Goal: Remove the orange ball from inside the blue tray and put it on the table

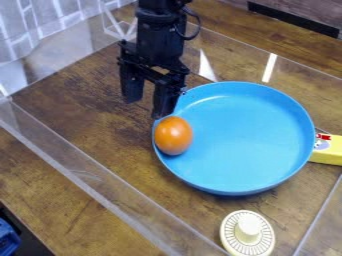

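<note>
The orange ball [173, 134] rests at the left edge of the blue tray [254, 135], against its rim. My gripper [148, 105] points down, just up and left of the ball, over the spot where the tray's rim meets the table [80, 105]. Its two dark fingers stand apart with nothing between them. The ball is free of the fingers.
A yellow block [327, 149] lies against the tray's right side. A small cream round disc [247, 231] sits near the front edge. A clear plastic wall [60, 160] runs along the left and front of the table.
</note>
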`<state>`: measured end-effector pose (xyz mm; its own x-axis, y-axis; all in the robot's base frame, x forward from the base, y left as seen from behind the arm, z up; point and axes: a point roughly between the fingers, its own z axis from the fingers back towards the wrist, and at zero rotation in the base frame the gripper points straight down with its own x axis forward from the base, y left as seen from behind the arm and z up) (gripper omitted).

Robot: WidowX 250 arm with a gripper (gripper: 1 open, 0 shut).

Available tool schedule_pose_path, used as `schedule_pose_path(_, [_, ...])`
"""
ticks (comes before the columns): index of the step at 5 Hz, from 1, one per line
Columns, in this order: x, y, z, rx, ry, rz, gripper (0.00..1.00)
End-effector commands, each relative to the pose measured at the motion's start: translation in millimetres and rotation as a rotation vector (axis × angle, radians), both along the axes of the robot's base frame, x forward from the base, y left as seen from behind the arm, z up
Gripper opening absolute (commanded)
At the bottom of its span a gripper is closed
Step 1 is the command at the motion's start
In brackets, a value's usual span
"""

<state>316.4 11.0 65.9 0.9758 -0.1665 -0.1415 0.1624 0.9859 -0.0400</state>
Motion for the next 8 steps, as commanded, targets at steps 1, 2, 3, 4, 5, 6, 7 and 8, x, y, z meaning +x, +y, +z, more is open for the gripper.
schedule_pose_path(1, [9.6,5.7,12.3,0.003,-0.059,0.014,1.0])
schedule_pose_path(2, [12.1,3.3,7.9,-0.001,-0.061,0.009,1.0])
schedule_pose_path(3, [13.9,-1.1,3.4,-0.006,-0.066,0.004,1.0])
schedule_pose_path(4, [15.3,-4.3,-0.5,-0.01,-0.068,0.0,1.0])
schedule_pose_path(5, [16.7,-7.2,-4.4,-0.013,-0.069,-0.004,1.0])
schedule_pose_path(6, [18.3,-9.5,-8.2,-0.016,-0.07,-0.008,1.0])
schedule_pose_path(7, [19.2,-11.8,-11.9,-0.017,-0.07,-0.013,1.0])
schedule_pose_path(8, [19.8,-13.8,-16.1,-0.019,-0.068,-0.017,1.0])
